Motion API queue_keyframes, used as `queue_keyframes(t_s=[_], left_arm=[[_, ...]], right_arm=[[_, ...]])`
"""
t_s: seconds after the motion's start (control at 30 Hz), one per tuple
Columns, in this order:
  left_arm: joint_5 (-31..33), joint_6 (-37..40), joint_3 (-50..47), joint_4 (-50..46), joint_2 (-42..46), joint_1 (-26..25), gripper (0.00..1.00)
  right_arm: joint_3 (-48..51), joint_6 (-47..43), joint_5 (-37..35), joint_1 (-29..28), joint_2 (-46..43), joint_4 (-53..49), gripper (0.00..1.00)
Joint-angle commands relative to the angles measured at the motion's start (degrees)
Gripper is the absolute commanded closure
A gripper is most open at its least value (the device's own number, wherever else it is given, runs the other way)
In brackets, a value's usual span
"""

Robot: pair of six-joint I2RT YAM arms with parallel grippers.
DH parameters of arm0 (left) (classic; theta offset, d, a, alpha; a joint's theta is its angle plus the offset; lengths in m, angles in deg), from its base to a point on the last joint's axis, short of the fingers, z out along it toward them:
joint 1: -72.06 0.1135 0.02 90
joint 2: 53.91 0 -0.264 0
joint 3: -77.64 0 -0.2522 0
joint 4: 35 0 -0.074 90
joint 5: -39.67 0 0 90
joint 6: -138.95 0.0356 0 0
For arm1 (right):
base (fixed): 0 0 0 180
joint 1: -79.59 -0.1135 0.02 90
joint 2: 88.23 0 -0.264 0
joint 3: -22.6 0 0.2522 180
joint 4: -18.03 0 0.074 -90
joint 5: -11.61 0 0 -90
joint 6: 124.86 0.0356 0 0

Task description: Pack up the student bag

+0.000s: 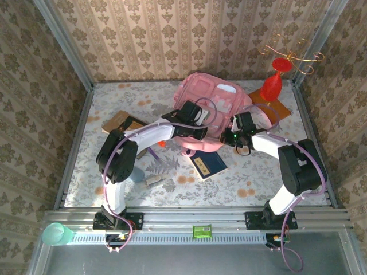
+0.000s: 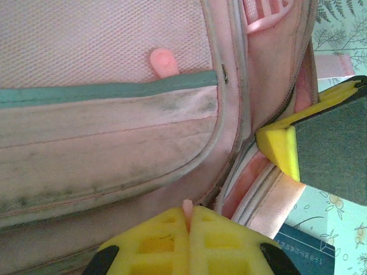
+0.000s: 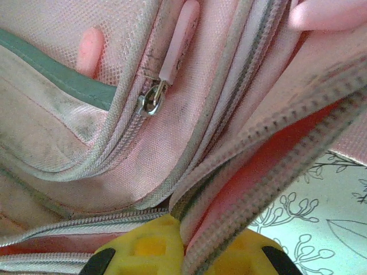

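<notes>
Pink student bag (image 1: pixel 212 94): main zip (image 3: pixel 269 166) parted, contents hidden. Jaws closed: left gripper (image 2: pixel 188 220) pinching a pink zip pull (image 2: pixel 187 205), right gripper (image 3: pixel 182 240) clamping the main zip's edge.

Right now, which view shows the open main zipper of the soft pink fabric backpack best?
Right wrist: the parted zipper teeth and red lining sit close up. Left wrist catches a short stretch of the opening. Top external shows the pink backpack, but the arms hide most of the zipper.
</notes>
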Motion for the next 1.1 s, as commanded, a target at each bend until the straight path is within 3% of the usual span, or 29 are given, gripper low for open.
queue_keyframes(t_s=[0.0,0.13,0.37,0.53,0.67,0.87,1.07], left_arm=[[1.54,0.76,0.29,2.53,0.34,-1.27,1.00],[6.74,1.45,-2.03,2.07,2.10,-0.04,1.00],[20.62,3.58,-12.03,1.68,7.84,6.71,1.00],[23.29,3.57,-14.92,2.13,10.07,7.89,1.00],[16.93,2.44,-14.28,3.69,11.98,7.05,1.00],[9.61,-0.67,-7.96,6.03,9.55,-0.33,1.00],[12.68,0.82,-7.66,5.18,8.25,-1.32,1.00]], right_arm=[[0.35,2.20,2.03,-2.02,-2.27,4.44,1.00],[1.67,1.37,-1.52,-0.95,-3.29,2.77,1.00],[5.09,0.41,-10.83,3.33,-6.81,-0.87,1.00],[4.83,0.89,-10.62,3.23,-6.19,-0.29,1.00],[4.59,1.10,-8.16,2.57,-5.53,1.92,1.00],[3.88,3.35,-7.13,-0.34,-4.23,5.19,1.00],[4.04,3.09,-7.54,-0.40,-3.95,5.23,1.00]])
